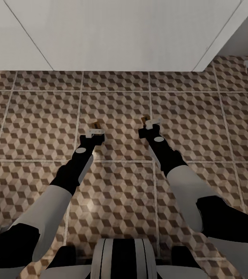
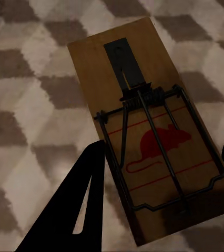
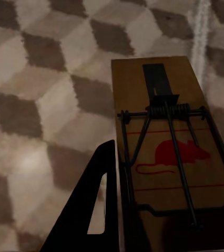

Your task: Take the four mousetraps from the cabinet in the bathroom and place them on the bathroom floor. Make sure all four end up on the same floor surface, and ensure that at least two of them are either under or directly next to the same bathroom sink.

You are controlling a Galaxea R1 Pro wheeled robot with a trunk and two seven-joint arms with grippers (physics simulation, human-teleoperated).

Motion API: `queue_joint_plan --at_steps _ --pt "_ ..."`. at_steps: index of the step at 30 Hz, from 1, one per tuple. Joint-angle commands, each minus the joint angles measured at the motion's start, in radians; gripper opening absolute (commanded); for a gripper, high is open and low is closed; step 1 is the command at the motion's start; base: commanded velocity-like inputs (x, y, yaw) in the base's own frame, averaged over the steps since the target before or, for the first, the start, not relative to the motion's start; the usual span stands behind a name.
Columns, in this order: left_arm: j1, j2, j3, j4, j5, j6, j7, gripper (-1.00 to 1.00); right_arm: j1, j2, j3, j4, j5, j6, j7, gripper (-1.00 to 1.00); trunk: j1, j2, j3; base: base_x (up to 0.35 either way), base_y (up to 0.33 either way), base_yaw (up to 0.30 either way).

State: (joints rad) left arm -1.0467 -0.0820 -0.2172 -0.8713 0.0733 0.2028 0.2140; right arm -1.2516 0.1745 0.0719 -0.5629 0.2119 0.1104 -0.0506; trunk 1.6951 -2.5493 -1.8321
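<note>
Jaws of both the left gripper (image 1: 96, 130) and right gripper (image 1: 150, 123) pinch a mousetrap (image 2: 154, 131) each (image 3: 170, 152) over the floor (image 1: 38, 116); lower flat near the sink (image 1: 112, 35) before letting go.

Brown, beige and white cube-patterned floor tiles (image 1: 116, 104) with pale grout lines, below a plain white surface (image 1: 112, 35).

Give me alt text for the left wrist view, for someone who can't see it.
A brown wooden mousetrap with dark wire and a red mouse print sits between the left tool's black fingers, above the cube-patterned floor.
</note>
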Motion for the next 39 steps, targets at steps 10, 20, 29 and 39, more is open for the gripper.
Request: queue_joint_plan --at_steps 10,20,29,39 --pt "0.000 0.001 -0.004 -0.002 0.007 0.004 0.007 -1.00 0.000 0.000 0.003 0.017 0.009 0.007 -0.005 -1.00 0.000 0.000 -0.001 0.069 0.004 0.000" --pt "0.001 0.001 -0.004 0.021 0.007 0.003 0.006 -1.00 0.000 0.000 0.002 0.030 0.009 -0.020 -0.005 -1.00 0.000 0.000 -0.001 0.166 0.127 0.000" --pt "0.000 0.001 -0.005 0.033 0.007 0.003 0.005 -1.00 0.000 0.000 0.002 0.032 0.009 -0.021 -0.005 -1.00 0.000 0.000 -0.001 0.138 0.098 0.000" --pt "0.001 -0.001 -0.005 0.033 0.007 0.003 0.005 -1.00 0.000 0.000 0.003 0.032 0.009 -0.021 -0.005 -1.00 0.000 0.000 -0.001 0.103 0.004 0.000"
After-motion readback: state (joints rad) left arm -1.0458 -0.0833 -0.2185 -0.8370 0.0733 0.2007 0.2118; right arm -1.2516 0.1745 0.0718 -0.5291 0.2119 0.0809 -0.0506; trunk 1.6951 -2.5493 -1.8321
